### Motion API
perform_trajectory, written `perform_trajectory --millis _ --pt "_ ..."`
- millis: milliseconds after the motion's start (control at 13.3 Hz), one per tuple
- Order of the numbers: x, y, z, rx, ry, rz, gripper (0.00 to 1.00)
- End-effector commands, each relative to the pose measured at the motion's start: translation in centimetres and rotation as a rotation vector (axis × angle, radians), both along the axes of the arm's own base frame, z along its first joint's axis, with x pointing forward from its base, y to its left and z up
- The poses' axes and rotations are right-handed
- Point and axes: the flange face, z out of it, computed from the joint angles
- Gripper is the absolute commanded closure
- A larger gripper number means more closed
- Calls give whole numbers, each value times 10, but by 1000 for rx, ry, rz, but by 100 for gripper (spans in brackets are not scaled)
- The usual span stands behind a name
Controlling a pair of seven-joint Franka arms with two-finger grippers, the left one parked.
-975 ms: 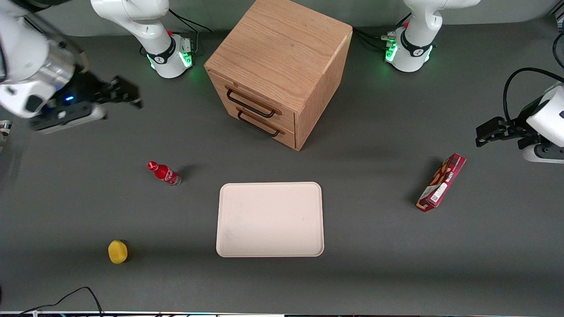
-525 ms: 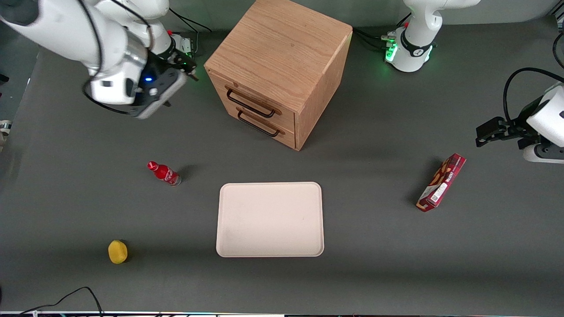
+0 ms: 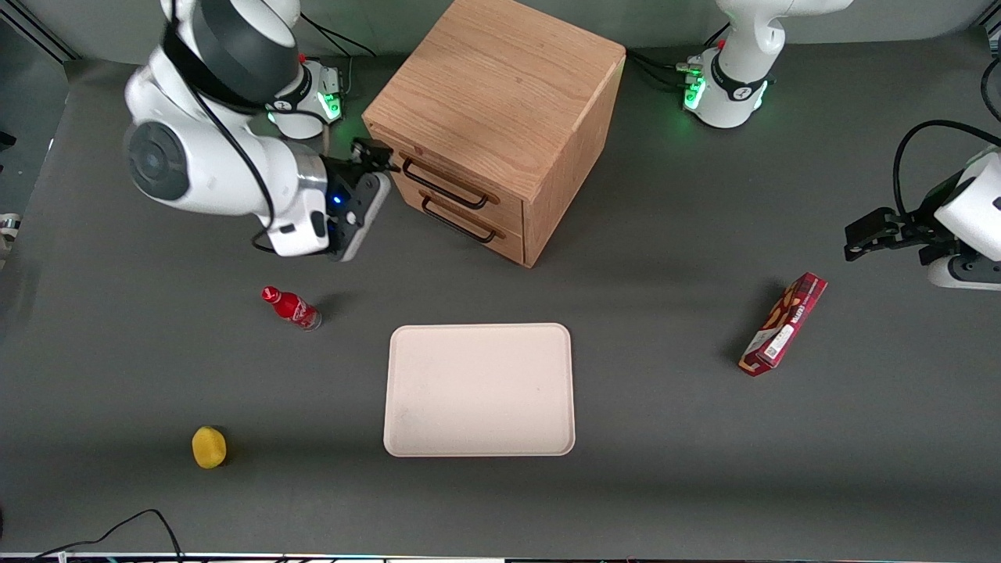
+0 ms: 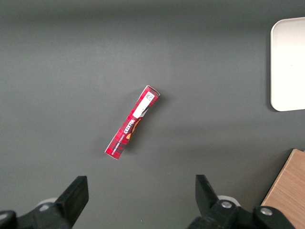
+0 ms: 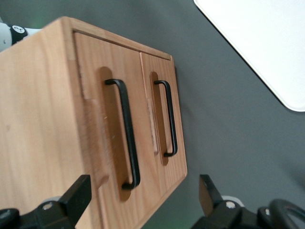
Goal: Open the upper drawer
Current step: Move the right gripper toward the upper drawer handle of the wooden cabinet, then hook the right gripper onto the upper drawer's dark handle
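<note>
The upper drawer [image 3: 450,178] sits flush in the cabinet [image 3: 500,94], which stands at the middle of the table's [image 3: 665,438] edge farthest from the front camera, its drawer front turned toward the working arm's end. The drawer's thin black handle [image 3: 444,188] runs along the front, just above the lower drawer [image 3: 469,223] with its own handle [image 3: 460,223].

Our gripper [image 3: 383,154] hangs just beside the handle's end at the cabinet's corner, not touching it. The right wrist view shows both fingers [image 5: 76,198] spread wide apart with nothing between them, facing the drawer fronts.

We judge the main risk to be picking the wrong bar: the two handles lie close together and look alike, so a small slip in height would close the fingers on the lower one. Arriving at the end of the handle instead of its middle could also let the fingers slide off, or pull the drawer askew so that it jams. A hard pull might drag the whole cabinet, since nothing holds it down.

By our count: one cabinet, two drawers, two handles, one pale tray [image 3: 479,389] near the middle of the table, one red bottle [image 3: 292,307] and one yellow ball [image 3: 209,446] toward the working arm's end, and one red box [image 3: 783,324] toward the parked arm's end.
</note>
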Motion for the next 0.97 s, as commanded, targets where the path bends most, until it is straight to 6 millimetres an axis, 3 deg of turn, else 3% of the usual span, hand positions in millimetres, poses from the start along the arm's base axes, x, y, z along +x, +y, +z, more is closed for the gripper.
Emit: perform_trajectory --millis 0,375,900 --pt "-21 13 -30 21 8 -3 0" --pt "-43 30 -80 8 -31 -34 0" --pt "-54 42 -99 6 -53 -48 0"
